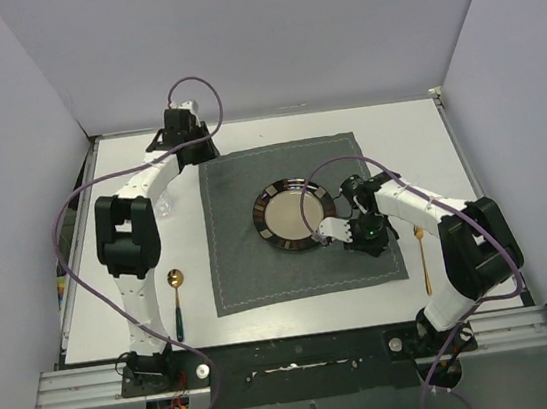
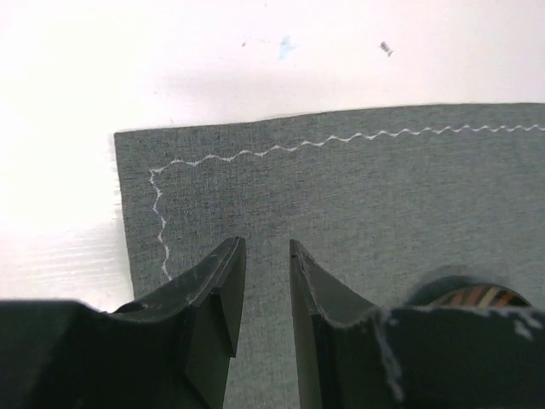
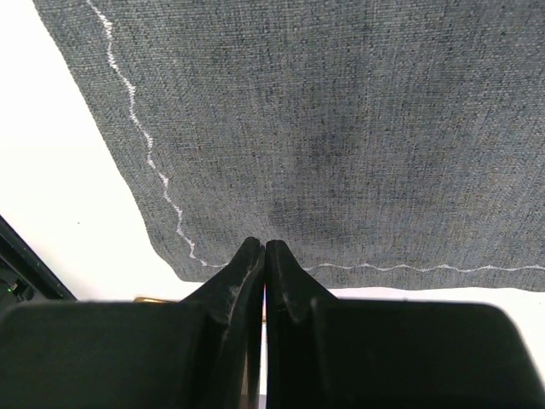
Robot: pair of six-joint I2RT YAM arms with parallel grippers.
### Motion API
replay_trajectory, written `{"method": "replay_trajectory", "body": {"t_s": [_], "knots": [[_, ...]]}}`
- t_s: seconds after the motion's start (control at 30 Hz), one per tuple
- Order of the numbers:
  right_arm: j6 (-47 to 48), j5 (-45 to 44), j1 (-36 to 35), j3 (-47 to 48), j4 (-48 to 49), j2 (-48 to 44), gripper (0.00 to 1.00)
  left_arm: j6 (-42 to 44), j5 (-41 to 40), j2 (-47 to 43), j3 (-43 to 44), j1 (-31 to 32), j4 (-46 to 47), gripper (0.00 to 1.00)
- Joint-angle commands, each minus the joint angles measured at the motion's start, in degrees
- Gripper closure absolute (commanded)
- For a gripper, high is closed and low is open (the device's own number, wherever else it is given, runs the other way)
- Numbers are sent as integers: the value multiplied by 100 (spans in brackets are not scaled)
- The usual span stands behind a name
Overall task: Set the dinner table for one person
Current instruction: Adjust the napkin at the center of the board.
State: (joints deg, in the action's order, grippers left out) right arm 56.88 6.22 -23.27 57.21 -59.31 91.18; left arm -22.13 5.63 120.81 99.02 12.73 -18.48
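The white dinner table (image 1: 406,137) carries a dark grey stitched placemat (image 1: 263,276) with a dark-rimmed round plate (image 1: 293,214) on it. A gold spoon (image 1: 174,278) with a dark handle lies left of the mat. A gold fork (image 1: 423,257) lies to its right. My left gripper (image 1: 198,149) hovers over the mat's far left corner (image 2: 136,145), its jaws a little apart and empty (image 2: 267,244). My right gripper (image 1: 363,236) sits over the mat's right side beside the plate. It is shut on nothing (image 3: 264,244).
Grey walls enclose the table on three sides. A dark metal rail (image 1: 293,353) holding both arm bases runs along the near edge. Purple cables loop over each arm. A small pale translucent object (image 1: 163,207) lies by the left forearm. The plate's rim (image 2: 477,296) peeks beside my left fingers.
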Motion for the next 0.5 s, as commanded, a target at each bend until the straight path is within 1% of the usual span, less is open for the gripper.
{"method": "replay_trajectory", "body": {"t_s": [0.0, 0.23, 0.47], "knots": [[75, 114, 69, -101, 226, -109, 100, -102, 173, 678, 225, 1, 117, 74], [-14, 204, 108, -48, 236, -3, 100, -300, 43, 938, 61, -3, 274, 74], [-77, 250, 146, 71, 266, 96, 100, -154, -33, 1205, 310, -24, 176, 75]]}}
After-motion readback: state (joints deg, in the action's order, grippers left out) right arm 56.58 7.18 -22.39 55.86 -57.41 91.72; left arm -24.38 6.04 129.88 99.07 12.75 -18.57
